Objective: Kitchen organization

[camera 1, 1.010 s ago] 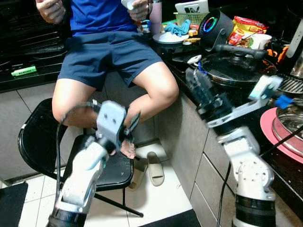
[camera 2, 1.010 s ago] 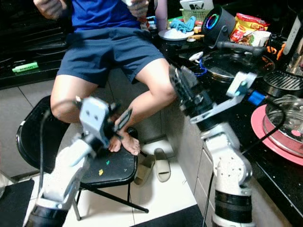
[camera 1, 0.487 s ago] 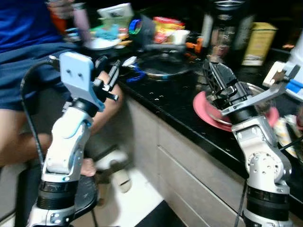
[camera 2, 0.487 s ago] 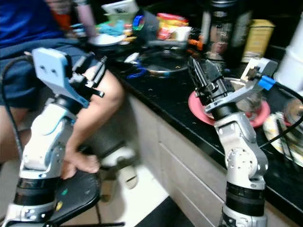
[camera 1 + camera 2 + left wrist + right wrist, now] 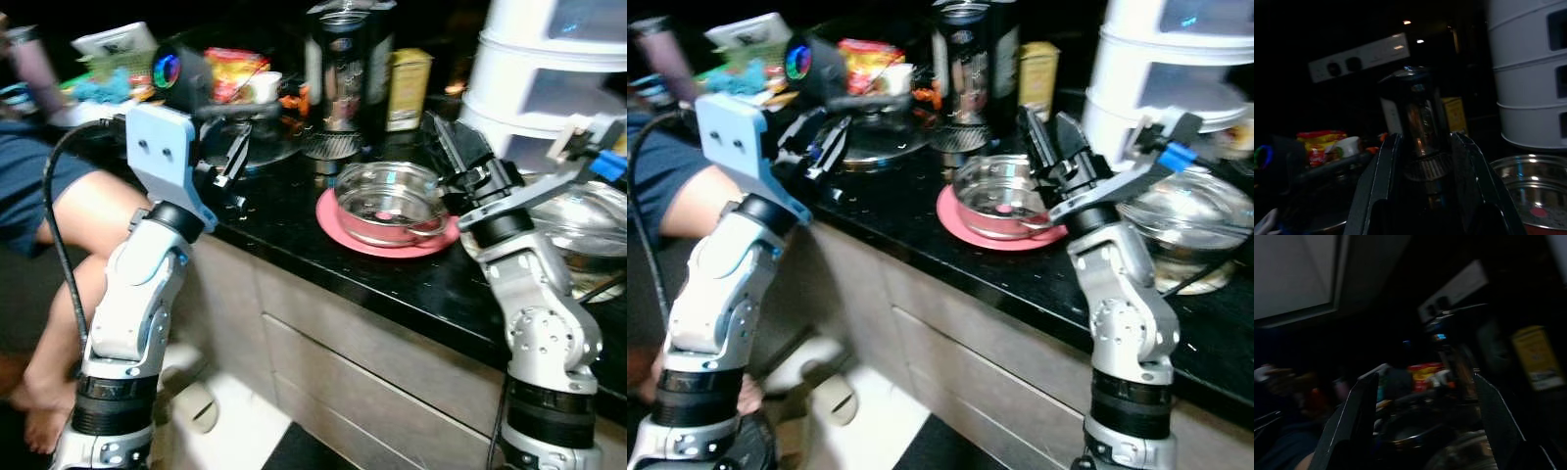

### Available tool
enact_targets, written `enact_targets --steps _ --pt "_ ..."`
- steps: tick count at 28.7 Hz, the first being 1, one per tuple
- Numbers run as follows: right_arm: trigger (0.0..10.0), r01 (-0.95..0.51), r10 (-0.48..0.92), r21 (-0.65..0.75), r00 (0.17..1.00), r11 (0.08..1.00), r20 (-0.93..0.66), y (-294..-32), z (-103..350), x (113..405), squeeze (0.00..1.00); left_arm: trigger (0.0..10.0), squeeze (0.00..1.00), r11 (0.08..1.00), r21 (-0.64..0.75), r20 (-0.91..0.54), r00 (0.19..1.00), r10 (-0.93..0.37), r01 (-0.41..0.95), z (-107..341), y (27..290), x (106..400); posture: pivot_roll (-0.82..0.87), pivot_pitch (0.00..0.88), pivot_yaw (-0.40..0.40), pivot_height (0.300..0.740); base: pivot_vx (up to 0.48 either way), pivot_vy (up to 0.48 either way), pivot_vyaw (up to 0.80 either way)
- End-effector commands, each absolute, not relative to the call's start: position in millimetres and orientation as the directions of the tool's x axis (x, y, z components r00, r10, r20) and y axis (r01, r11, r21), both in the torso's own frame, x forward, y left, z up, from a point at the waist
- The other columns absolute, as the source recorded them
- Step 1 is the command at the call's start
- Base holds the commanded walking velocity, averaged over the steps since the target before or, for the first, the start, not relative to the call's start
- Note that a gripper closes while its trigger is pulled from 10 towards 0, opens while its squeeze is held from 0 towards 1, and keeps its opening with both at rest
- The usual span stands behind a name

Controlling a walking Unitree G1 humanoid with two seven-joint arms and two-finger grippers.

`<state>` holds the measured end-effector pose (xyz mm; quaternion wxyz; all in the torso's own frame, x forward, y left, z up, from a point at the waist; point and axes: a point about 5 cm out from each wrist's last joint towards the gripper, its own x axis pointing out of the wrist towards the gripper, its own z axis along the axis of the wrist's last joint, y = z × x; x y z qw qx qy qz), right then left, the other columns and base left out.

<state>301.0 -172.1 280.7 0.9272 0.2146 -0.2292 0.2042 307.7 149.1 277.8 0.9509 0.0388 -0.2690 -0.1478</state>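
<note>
Clutter covers the glossy black stone table [image 5: 294,220] before the robot. A shallow steel bowl [image 5: 390,201] sits on a round pink plate [image 5: 338,220] near the table's front edge, with a tall dark glass blender jar [image 5: 338,73] and a yellow carton [image 5: 406,90] behind it. A stack of white plastic tubs [image 5: 549,69] stands at the right, with a larger shiny steel bowl [image 5: 578,215] below it. The right gripper [image 5: 1050,132] hovers high above the table, clear of the small bowl, its black fingers [image 5: 1354,423] spread wide apart. The left gripper [image 5: 230,157] hangs over the table's left part, near a dark lidded pan [image 5: 867,137], fingers [image 5: 1376,181] apart and holding nothing, the blender jar framed between them. A seated person's bare leg [image 5: 73,211] shows at the far left, beside the left arm.
</note>
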Motion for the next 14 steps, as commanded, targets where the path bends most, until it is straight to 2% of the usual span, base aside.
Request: enact_targets --steps 1,10,14 --pt "10.0 -0.465 0.269 0.307 0.817 0.831 0.509 -172.2 281.3 302.5 0.0 10.0 0.0 0.955 0.158 0.502 0.812 -0.296 0.251 281.1 153.7 307.2 -0.05 0.0 0.056 0.74 0.0 0.0 -0.8" --pt "10.0 -0.378 0.195 0.299 0.846 0.876 0.497 -181.6 281.7 306.6 0.0 10.0 0.0 0.952 0.22 0.477 0.828 -0.295 0.212 280.8 160.8 310.4 -0.05 0.0 0.056 0.74 0.0 0.0 -0.8" --pt "10.0 -0.355 0.183 0.279 0.849 0.892 0.496 -184.6 282.4 306.9 0.0 10.0 0.0 0.933 0.273 0.449 0.827 -0.339 0.234 280.5 163.6 315.2 -0.06 0.0 0.057 0.74 0.0 0.0 -0.8"
